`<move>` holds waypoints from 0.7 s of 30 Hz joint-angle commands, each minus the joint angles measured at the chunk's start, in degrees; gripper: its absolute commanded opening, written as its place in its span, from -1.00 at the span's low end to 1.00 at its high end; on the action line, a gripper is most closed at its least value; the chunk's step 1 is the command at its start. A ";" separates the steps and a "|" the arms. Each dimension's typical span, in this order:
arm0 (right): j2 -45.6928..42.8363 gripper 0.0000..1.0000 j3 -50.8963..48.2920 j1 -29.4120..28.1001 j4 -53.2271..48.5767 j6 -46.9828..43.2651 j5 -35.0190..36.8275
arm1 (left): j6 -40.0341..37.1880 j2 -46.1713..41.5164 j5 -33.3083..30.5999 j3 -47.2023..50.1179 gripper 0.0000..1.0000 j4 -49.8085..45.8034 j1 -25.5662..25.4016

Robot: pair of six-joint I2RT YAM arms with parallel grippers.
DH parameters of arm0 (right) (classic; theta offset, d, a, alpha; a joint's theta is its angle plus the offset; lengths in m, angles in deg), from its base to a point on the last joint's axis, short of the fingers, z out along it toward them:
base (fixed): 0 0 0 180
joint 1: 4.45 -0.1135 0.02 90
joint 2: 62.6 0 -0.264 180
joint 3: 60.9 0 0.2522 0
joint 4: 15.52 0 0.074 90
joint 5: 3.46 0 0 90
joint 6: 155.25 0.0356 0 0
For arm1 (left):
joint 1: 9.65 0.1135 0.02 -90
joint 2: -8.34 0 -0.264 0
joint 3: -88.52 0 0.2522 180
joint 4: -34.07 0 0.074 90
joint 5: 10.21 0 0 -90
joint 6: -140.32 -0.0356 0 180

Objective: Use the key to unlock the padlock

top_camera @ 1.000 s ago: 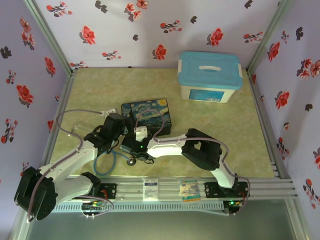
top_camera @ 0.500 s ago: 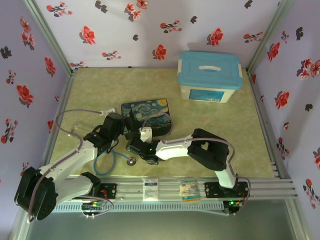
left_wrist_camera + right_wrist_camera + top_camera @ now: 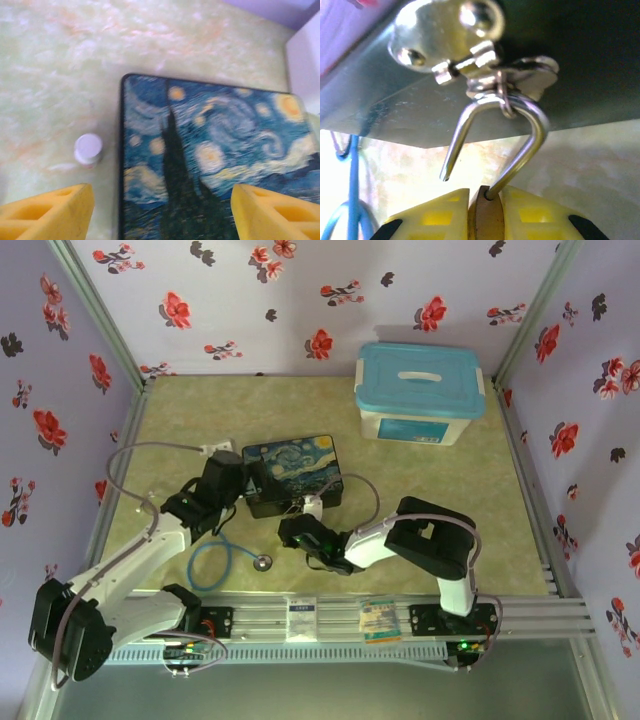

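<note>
At the far left, a small white cylinder point(image 3: 88, 148) stands on the table point(image 3: 450, 500), just beside the left edge of a dark blue painted tin point(image 3: 210, 150). The left gripper point(image 3: 161, 196) hangs over the near part of that tin with its yellow fingers point(image 3: 47, 210) spread wide, one out past the tin's left edge and the other over its lid, and nothing between them.

Nearer the arm bases lies a loop of blue tube point(image 3: 205, 565) ending in a round silver disc point(image 3: 262, 562).

To the right of the disc, just in front of the tin's near edge, the right gripper point(image 3: 485, 197) is closed on the padlock point(image 3: 487, 220), whose brass body is pinched between the two yellow pads. The silver shackle point(image 3: 527, 130) rises from it (one leg sits in the body, the other swings free with its tip in the air). The shackle's bend hooks through the loop of the shiny metal latch on the tin's front.

Far right, at the back, sits a white box with a blue lid point(image 3: 420, 390), well apart from everything else.
</note>
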 commanded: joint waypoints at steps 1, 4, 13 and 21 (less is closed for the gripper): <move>3.54 -1.00 -3.35 0.47 9.58 1.54 -4.75 | -2.27 5.96 6.79 -2.34 0.39 3.76 -0.38; 4.31 -1.00 -4.68 0.51 12.99 2.28 -4.77 | -4.79 12.15 6.98 -2.19 0.30 7.42 -2.23; 13.25 -1.00 -10.03 2.15 40.24 11.39 -0.24 | -3.27 21.47 4.86 -0.32 0.13 5.58 -2.30; 11.25 -1.00 -7.42 0.99 40.45 14.72 9.08 | -3.18 22.62 5.50 2.85 0.00 6.67 -2.30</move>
